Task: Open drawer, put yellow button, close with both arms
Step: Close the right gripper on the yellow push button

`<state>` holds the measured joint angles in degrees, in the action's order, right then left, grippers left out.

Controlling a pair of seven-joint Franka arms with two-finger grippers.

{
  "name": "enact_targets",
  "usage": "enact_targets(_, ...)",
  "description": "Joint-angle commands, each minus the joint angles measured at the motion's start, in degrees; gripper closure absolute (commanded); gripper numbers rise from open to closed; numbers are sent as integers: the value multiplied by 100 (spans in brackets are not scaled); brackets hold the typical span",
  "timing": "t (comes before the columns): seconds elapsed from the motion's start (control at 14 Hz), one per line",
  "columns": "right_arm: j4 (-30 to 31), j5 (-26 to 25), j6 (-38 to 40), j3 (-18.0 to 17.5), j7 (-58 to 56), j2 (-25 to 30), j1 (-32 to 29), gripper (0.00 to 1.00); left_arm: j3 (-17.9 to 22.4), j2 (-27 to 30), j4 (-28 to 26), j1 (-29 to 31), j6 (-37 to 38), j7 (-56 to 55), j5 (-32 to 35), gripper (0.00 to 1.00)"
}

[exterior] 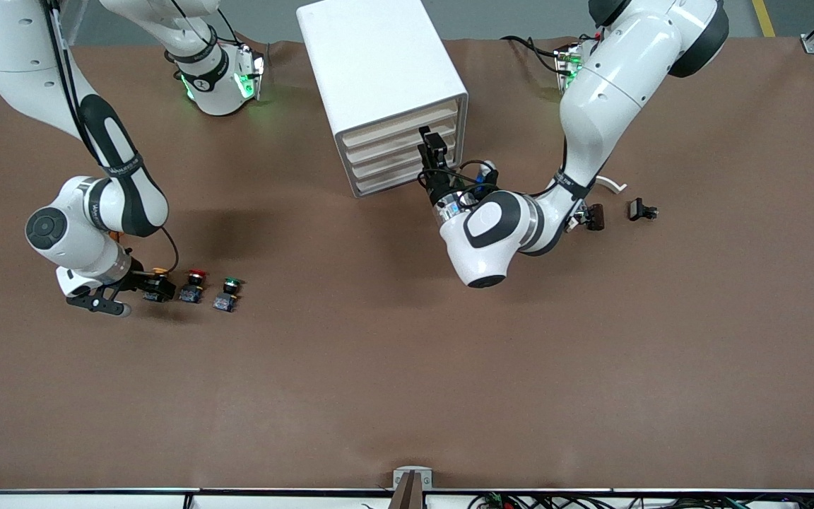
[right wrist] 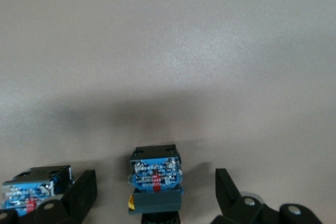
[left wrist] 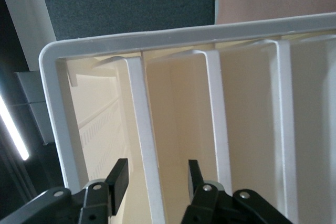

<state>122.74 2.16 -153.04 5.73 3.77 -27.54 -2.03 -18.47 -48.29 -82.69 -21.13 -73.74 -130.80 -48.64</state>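
Observation:
The white cabinet [exterior: 379,63] stands at the middle of the table's robot side. Its uppermost drawer [exterior: 400,129] looks shut. My left gripper [exterior: 434,150] is at the cabinet's front. In the left wrist view it [left wrist: 157,167] is open, and its fingers [left wrist: 118,179] straddle the white bar beside the uppermost drawer's cream front [left wrist: 100,124]. The yellow button [exterior: 159,273] lies on the table toward the right arm's end. My right gripper [exterior: 155,286] is low around it. In the right wrist view it [right wrist: 155,178] is open, with the button's blue body [right wrist: 156,174] between the fingers [right wrist: 84,192], untouched.
A red-capped button [exterior: 195,278] and a green-capped button [exterior: 229,286] lie beside the yellow one, toward the table's middle. The red one's body shows in the right wrist view [right wrist: 34,188]. Two small black parts [exterior: 640,209] and a white curved piece [exterior: 612,185] lie toward the left arm's end.

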Motion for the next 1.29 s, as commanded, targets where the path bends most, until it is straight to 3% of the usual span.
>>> enact_targets(0.0, 31, 83, -69, -11, -51, -6, -26, 0, -60, -23, 43, -75, 88, -147, -137, 47)
enact_targets(0.21, 31, 83, -69, -11, -43, -6, -52, 0, -60, -23, -27, -119, 97, -147, -137, 48)
enact_targets(0.57, 31, 91, -69, -11, -43, -32, -87, 0, -60, -23, -63, -146, 97, -147, -137, 69)
enact_targets(0.72, 31, 83, -69, -11, -43, -50, -87, 3, -60, -23, -72, -155, 97, -138, -137, 70)
enact_targets(0.93, 31, 91, -60, -11, -43, -76, -79, 36, -104, -14, -142, -207, 105, -138, -137, 70)
enact_targets(1.15, 14, 91, -7, -11, -16, -68, -70, 96, -166, -14, -151, -225, 105, -130, -137, 71)
enact_targets(1.22, 13, 83, 10, -11, 27, -59, -61, 100, -166, -14, -177, -234, 105, -130, -137, 71)
